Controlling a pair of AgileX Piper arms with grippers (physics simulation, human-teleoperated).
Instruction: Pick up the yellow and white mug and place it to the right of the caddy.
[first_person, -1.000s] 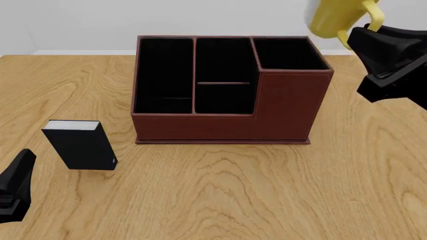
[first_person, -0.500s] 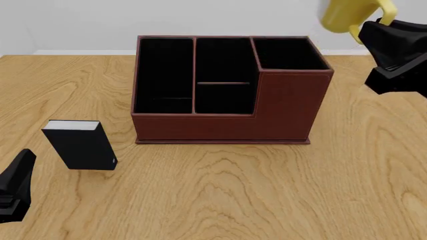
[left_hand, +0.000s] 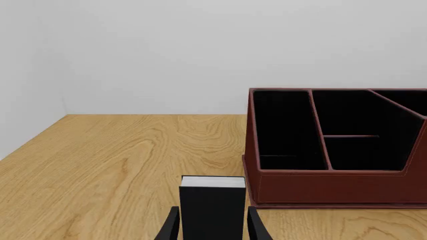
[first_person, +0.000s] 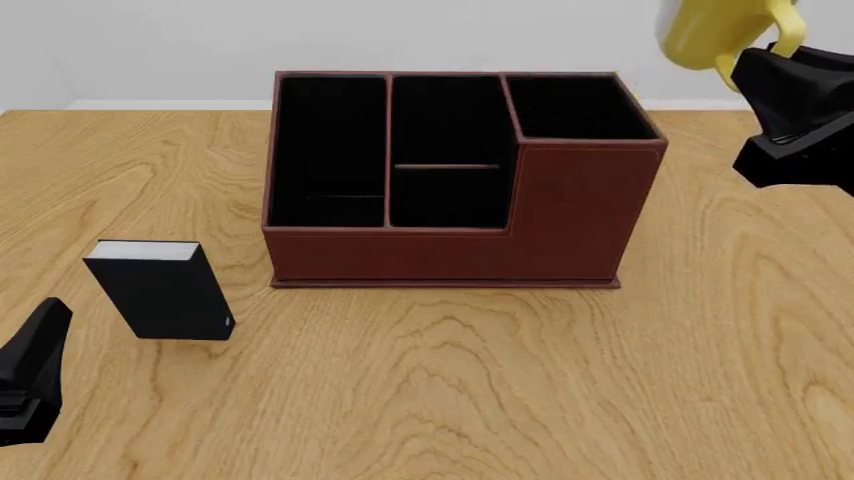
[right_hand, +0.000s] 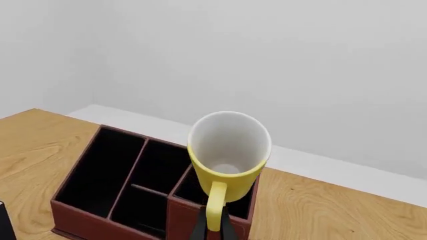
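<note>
- The left gripper (first_person: 34, 375) sits low at the near left edge of the wooden table (first_person: 467, 380) in the front view, touching nothing; in the left wrist view its two dark fingers (left_hand: 168, 227) stand apart, so it is spread open and empty.
- Just ahead of it a small black block (first_person: 163, 290) with a white top edge stands upright on the table (it looks like a closed book); it lies between the left gripper and the caddy, apart from both; in the left wrist view the block (left_hand: 213, 207) shows between the fingertips, but further out along the table and not gripped.
- The caddy (first_person: 454, 180), dark red-brown with black-lined compartments, rests on the table near the middle; its right-hand corner section rises taller than the rest; every compartment that shows is bare.
- The yellow and white mug (first_person: 714, 30) hangs in the air at the upper right, above and beyond the caddy's right far corner, clear of the table; the right wrist view shows the mug (right_hand: 227, 155) tilted, white inside facing the camera, handle toward the gripper.
- The right gripper (first_person: 763, 62) is clamped on the mug's yellow handle; its fingers (right_hand: 200, 227) pinch the loop from both sides (only their tips show).
</note>
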